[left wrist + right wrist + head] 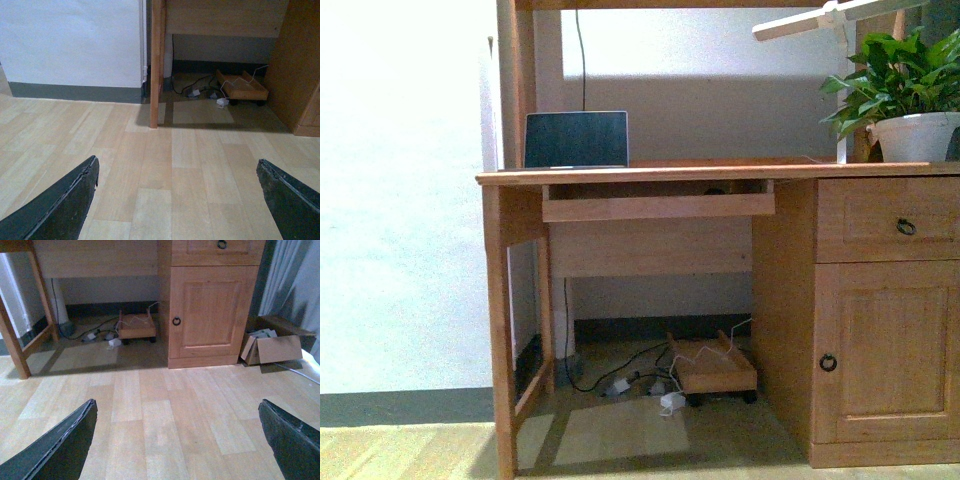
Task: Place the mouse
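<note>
I cannot make out the mouse for certain. A small dark shape (716, 189) sits at the back of the pull-out tray (658, 207) under the desk top, too small to identify. My left gripper (176, 165) is open over bare wood floor, its dark fingers (75, 200) far apart with nothing between them. It faces the desk's left leg (157, 65). My right gripper (176, 406) is also open and empty above the floor, facing the cabinet door (212, 310). Neither arm shows in the front view.
The wooden desk (650, 172) carries a laptop (576, 139), a potted plant (910, 100) and a white lamp (840, 60). A drawer (890, 220) and cabinet fill its right side. Under it stand a wheeled wooden stand (715, 375) and cables (620, 380). A cardboard box (272, 347) lies to the cabinet's right.
</note>
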You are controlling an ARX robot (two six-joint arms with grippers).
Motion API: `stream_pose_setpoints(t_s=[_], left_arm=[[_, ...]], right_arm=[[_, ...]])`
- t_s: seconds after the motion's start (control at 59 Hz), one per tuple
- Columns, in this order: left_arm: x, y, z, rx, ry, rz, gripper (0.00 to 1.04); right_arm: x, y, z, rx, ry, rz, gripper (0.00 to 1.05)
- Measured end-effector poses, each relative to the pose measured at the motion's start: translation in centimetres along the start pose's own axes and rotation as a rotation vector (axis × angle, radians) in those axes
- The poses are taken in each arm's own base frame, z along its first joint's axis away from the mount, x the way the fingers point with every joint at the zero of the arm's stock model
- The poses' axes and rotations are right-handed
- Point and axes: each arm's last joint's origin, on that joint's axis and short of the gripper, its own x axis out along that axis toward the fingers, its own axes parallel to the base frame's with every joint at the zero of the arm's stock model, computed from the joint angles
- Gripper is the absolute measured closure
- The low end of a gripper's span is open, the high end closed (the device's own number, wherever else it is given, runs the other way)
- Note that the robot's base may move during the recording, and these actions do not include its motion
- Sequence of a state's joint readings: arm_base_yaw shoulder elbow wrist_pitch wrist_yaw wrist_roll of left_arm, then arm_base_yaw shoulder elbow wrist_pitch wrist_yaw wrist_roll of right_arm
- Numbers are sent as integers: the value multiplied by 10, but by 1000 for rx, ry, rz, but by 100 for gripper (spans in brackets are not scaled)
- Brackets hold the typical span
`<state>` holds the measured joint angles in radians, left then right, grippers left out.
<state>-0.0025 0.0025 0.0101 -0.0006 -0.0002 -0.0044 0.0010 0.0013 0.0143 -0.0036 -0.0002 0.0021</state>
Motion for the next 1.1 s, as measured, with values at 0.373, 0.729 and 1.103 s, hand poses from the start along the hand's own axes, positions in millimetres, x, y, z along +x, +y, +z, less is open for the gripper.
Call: stream_pose_setpoints(t_s=[0.373, 0.729, 1.103], left_arm=[[0, 0, 0, 0, 0, 0, 8], [0, 0, 0, 0, 0, 0, 8], [0, 0, 0, 0, 0, 0, 8]], right_arm=[[0, 0, 0, 0, 0, 0, 7], [0, 0, 0, 0, 0, 0, 7], [0, 0, 0, 0, 0, 0, 7]])
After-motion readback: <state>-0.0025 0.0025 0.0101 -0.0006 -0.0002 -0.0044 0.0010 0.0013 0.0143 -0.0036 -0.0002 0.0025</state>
